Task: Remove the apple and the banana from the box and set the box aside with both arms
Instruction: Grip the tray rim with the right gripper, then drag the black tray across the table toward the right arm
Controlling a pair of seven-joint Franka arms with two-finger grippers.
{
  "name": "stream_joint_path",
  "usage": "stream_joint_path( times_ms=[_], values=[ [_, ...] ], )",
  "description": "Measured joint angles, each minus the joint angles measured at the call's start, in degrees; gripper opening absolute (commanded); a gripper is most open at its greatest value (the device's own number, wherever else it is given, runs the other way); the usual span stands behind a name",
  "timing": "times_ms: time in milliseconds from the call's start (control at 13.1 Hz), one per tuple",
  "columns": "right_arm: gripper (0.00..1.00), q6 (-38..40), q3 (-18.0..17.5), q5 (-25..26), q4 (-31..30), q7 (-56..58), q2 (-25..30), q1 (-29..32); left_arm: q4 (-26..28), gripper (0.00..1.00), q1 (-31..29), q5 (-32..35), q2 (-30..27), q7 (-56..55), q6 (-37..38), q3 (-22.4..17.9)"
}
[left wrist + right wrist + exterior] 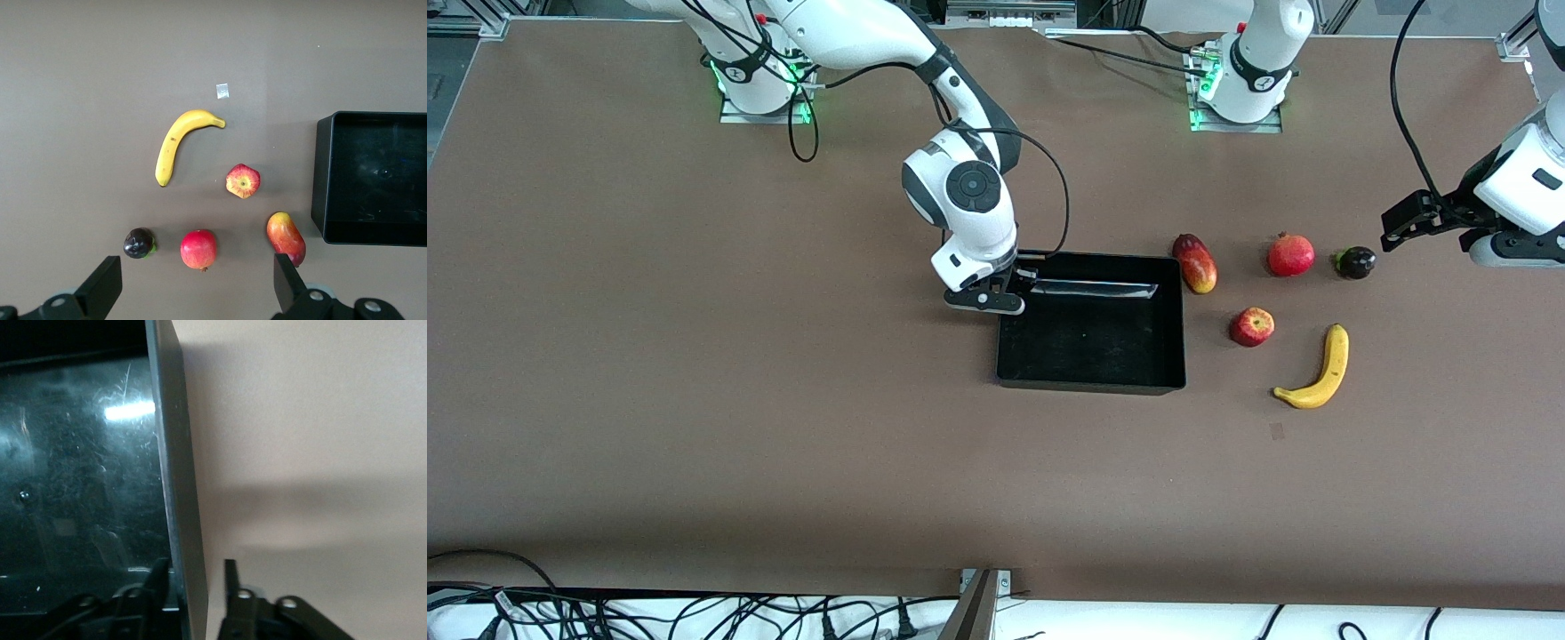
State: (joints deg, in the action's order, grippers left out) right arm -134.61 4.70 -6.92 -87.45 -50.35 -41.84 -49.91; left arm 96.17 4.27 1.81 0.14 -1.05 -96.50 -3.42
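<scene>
The black box (1089, 384) sits mid-table. My right gripper (1009, 289) is down at its wall toward the right arm's end. In the right wrist view the gripper (197, 570) straddles that wall (175, 453), one finger inside and one outside. A narrow gap still shows at the outer finger (231, 577). The apple (1252, 326) and banana (1319, 372) lie beside the box toward the left arm's end. My left gripper (1405, 227) hangs open and empty above the table by the fruit. Its wrist view shows the banana (179, 143), the apple (243, 181) and the box (321, 177).
A mango (1196, 263), a pomegranate (1291, 255) and a small dark fruit (1355, 262) lie in a row farther from the front camera than the apple. A small scrap (1277, 431) lies near the banana. Cables run along the front edge.
</scene>
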Motion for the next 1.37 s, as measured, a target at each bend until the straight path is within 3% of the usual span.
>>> stream_joint_path(
  times_ms=[153,382,839,1145,1373],
  values=[
    [0.0,0.36,0.59,0.02,0.5,0.22,0.18,0.24,0.0,1.0,0.02,0.0,0.0,0.0,0.0,0.0],
    [0.0,7.09,1.85,0.04,1.95,6.08,3.28,3.62,0.0,1.0,0.06,0.0,-0.01,0.0,0.0,-0.02],
    [0.0,27.55,4.2,0.14,0.57,34.06,16.87,17.5,-0.01,1.0,0.15,0.0,-0.04,0.0,0.0,-0.05],
    [0.0,27.11,4.6,0.53,-9.85,53.45,24.38,31.54,-0.01,1.0,0.28,0.0,-0.05,0.0,0.0,-0.05],
    [0.0,18.44,4.61,0.83,-21.74,58.6,27.91,37.55,-0.01,1.0,0.31,0.0,-0.07,0.0,0.0,-0.05]
  ],
)
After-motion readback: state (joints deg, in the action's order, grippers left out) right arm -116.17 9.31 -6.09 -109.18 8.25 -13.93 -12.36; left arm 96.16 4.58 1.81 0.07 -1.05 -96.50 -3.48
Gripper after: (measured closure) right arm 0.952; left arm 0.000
